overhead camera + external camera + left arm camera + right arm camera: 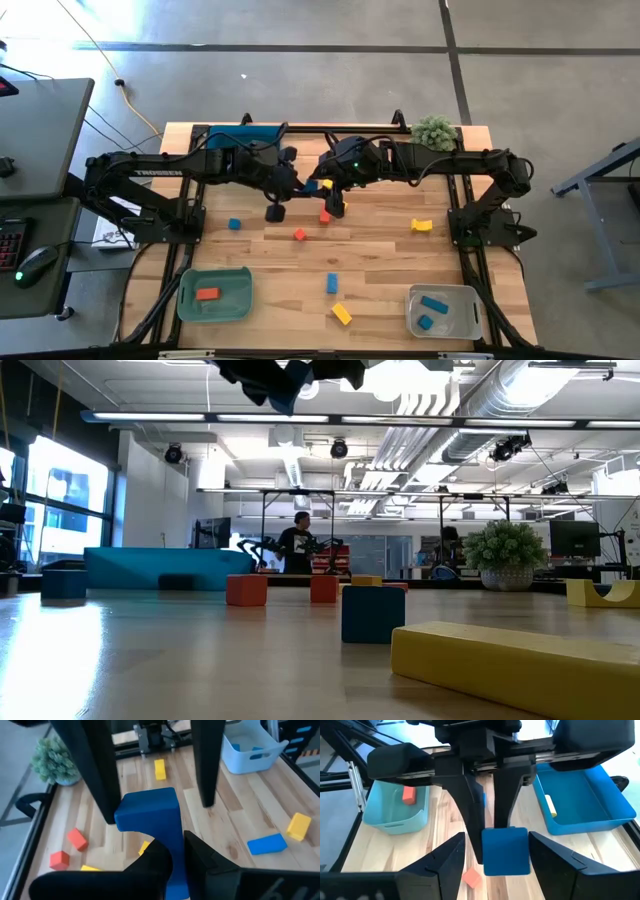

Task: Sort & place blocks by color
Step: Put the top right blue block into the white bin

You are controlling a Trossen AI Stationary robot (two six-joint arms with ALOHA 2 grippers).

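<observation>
My left gripper [293, 183] is shut on a blue block [150, 815], held in the air over the middle of the table. My right gripper [497, 840] is open. Its two fingers stand on either side of the block's free end [505, 851]; I cannot tell if one touches it. Loose blocks lie flat on the table: a blue cube [234, 224], two red ones [299, 235] [324, 216], a yellow one [421, 225], a blue bar [332, 283] and a yellow bar [342, 313]. My left gripper pinches the blue block at its near end [176, 855] between its two fingers. The fingers come from the table's left, slanting down, and lie along the block. The block sticks out past the fingertips toward my right gripper, lifted clear of the table.
A teal tray [240, 300] at the near left holds a red block [207, 294]. A grey tray [470, 318] at the near right holds blue blocks. A blue tray [240, 135] at the far edge holds a yellow block [550, 805]. A potted plant [434, 130] stands far right.
</observation>
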